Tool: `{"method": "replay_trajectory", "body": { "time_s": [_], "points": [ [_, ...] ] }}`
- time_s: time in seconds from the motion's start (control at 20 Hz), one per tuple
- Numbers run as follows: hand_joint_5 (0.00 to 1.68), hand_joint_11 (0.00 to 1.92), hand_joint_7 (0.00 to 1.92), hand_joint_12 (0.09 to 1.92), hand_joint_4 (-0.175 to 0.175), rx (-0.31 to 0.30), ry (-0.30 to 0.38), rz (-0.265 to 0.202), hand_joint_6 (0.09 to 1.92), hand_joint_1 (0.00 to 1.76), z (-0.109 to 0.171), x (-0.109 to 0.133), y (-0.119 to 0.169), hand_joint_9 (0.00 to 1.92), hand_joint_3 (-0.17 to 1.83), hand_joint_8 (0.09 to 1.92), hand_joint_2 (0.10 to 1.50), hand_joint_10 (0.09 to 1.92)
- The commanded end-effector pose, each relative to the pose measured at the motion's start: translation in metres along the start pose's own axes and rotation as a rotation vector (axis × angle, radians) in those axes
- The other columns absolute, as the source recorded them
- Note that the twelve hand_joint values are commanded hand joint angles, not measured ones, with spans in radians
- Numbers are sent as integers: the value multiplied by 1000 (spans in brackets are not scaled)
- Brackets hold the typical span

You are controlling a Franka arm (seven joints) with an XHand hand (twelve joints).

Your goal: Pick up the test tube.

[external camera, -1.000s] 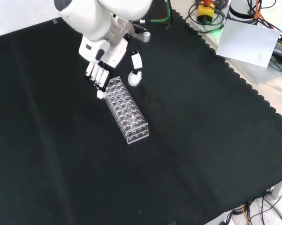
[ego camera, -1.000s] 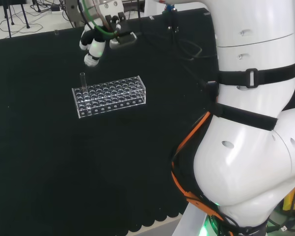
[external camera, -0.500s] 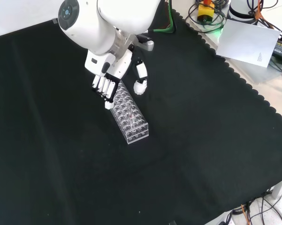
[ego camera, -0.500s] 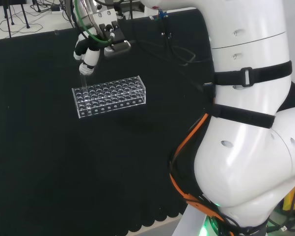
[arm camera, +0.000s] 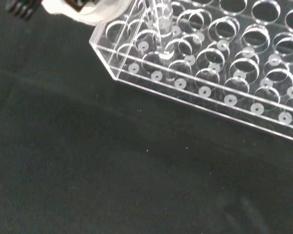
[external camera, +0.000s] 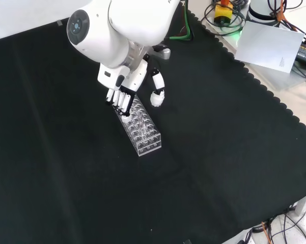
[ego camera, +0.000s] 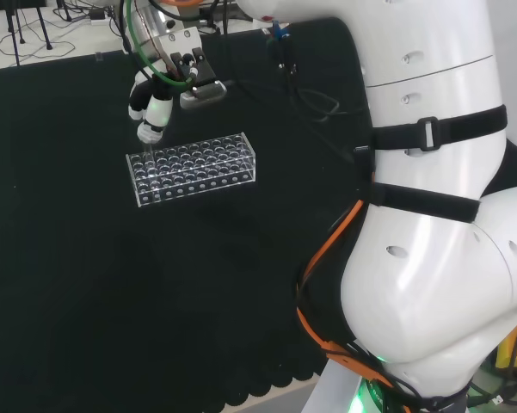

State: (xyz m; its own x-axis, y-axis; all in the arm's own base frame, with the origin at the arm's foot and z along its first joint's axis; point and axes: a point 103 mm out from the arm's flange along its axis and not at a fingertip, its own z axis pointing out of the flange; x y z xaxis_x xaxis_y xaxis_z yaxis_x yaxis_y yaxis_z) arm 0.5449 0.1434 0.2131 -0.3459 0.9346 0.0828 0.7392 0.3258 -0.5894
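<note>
A clear test tube (arm camera: pixel 161 22) stands upright in a hole near one end of a clear plastic rack (ego camera: pixel 198 168) on the black cloth. In the head view the hand (ego camera: pixel 155 99) hangs over the rack's left end, its fingers pointing down, and a fingertip (ego camera: pixel 147 132) reaches the top of the tube (ego camera: pixel 145 148). In the front view the hand (external camera: pixel 123 90) covers the rack's (external camera: pixel 143 131) far end, fingers straight, the thumb (external camera: pixel 157 94) spread out to the right. Nothing is held. Whether a finger touches the tube is not clear.
The rack's other holes look empty in the wrist view. Black cloth lies all round the rack. The arm's big white links (ego camera: pixel 430 215) stand at the head view's right. Cables and papers (external camera: pixel 270 43) lie beyond the cloth's scalloped edge in the front view.
The hand has come down and across to the tube's end of the rack: left and lower in the head view, nearer and to the right in the front view. Rack and tube stayed put.
</note>
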Motion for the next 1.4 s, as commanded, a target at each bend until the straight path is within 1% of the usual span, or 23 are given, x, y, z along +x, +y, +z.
{"method": "replay_trajectory", "body": {
  "time_s": [0.05, 0.5, 0.7, 0.9, 1.1, 1.3, 1.4],
  "points": [
    [373, 120, 391, 1521, -123, 21, -4, 5, 628, 853, 9, 1, 3, 312, 670, 945, 673, 984],
    [383, 125, 456, 1520, -130, 38, -10, 5, 696, 862, 17, 5, 10, 342, 674, 949, 673, 981],
    [391, 139, 513, 1517, -136, 54, -21, 14, 742, 875, 18, 7, 18, 371, 676, 949, 671, 976],
    [432, 169, 621, 1506, -150, 31, -5, 26, 808, 889, 15, 8, 25, 427, 682, 946, 667, 961],
    [517, 235, 731, 1488, -172, 1, 20, 51, 874, 898, 12, 8, 30, 524, 694, 948, 660, 938],
    [592, 320, 839, 1459, -175, -16, 24, 61, 919, 922, 10, 9, 34, 638, 684, 933, 643, 900],
    [618, 350, 875, 1448, -175, -14, 23, 63, 929, 946, 9, 10, 35, 676, 681, 925, 633, 884]
  ]
}}
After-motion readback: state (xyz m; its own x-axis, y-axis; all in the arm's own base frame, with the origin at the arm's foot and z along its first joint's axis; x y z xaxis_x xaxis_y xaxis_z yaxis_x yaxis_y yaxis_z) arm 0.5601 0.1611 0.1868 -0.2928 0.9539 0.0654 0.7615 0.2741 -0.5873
